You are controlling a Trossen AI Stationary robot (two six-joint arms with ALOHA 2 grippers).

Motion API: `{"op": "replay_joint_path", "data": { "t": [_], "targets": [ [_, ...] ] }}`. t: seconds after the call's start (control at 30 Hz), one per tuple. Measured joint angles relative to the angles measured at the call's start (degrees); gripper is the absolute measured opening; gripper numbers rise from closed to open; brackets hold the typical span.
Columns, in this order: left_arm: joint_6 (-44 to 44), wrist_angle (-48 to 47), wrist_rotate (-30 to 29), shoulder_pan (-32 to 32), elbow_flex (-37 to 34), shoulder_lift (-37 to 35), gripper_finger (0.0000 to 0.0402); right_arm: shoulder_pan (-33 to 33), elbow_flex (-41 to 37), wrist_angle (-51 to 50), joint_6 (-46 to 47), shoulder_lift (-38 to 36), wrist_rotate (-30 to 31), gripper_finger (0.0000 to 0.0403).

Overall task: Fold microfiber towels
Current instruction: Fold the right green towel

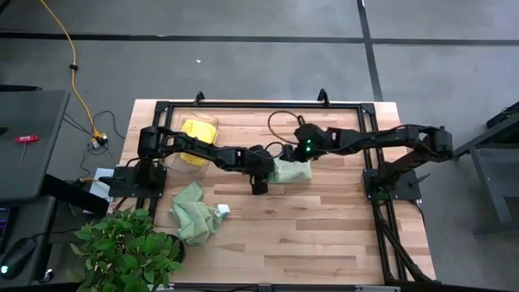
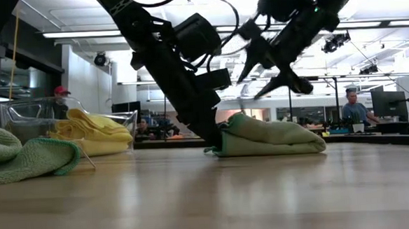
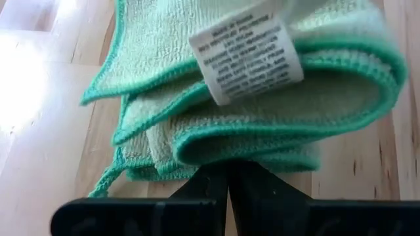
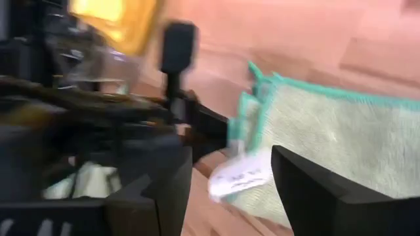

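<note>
Folded sage green towel (image 1: 292, 171) lying near the centre of the wooden surface (image 1: 324, 235). Left claw (image 1: 259, 185) pressed together at the fold's 9 o'clock edge, tips down on the wood. Right claw (image 2: 276, 72) spread, raised just above the fold, gripping nothing. Crumpled green towel (image 1: 195, 212) at 8 o'clock; yellow towels (image 1: 199, 134) in clear bin (image 1: 180, 169) at 10 o'clock.

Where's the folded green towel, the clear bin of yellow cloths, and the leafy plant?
folded green towel (image 2: 272, 137), low view, its side.
clear bin (image 1: 212, 123), high view, its far rim.
leafy plant (image 1: 122, 247), high view, its leaves.
</note>
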Motion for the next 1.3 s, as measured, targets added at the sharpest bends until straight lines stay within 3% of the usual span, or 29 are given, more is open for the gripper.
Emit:
{"op": "replay_joint_path", "data": {
  "t": [0.27,0.43,0.6,0.77,0.83,1.03,1.3],
  "targets": [
    [2.8,-8.7,0.3,2.5,0.0,-4.7,0.0,-2.2,0.1,-10.5,-10.3,-10.5,0.5,0.0201],
    [4.3,-9.0,1.1,4.9,0.0,-11.8,0.0,-1.2,0.0,-14.1,-18.8,-11.7,1.2,0.0201],
    [1.0,-1.2,3.8,6.8,0.1,-15.5,0.0,0.6,0.0,-14.5,-23.4,-6.9,4.6,0.016],
    [-3.0,3.2,6.4,7.6,0.1,-14.2,0.0,2.1,-0.1,-8.8,-24.6,1.6,5.1,0.0039],
    [-4.0,1.9,6.6,7.6,-0.1,-14.0,0.0,2.3,-0.1,-4.5,-24.6,4.9,5.1,0.0011],
    [-4.6,1.3,6.7,7.8,0.0,-14.1,0.0,3.7,-0.1,5.9,-22.6,12.6,4.1,0.0034],
    [-6.1,1.4,6.5,8.0,0.0,-14.1,0.0,5.5,-0.1,8.5,-22.9,16.5,3.7,0.0002]
  ]
}}
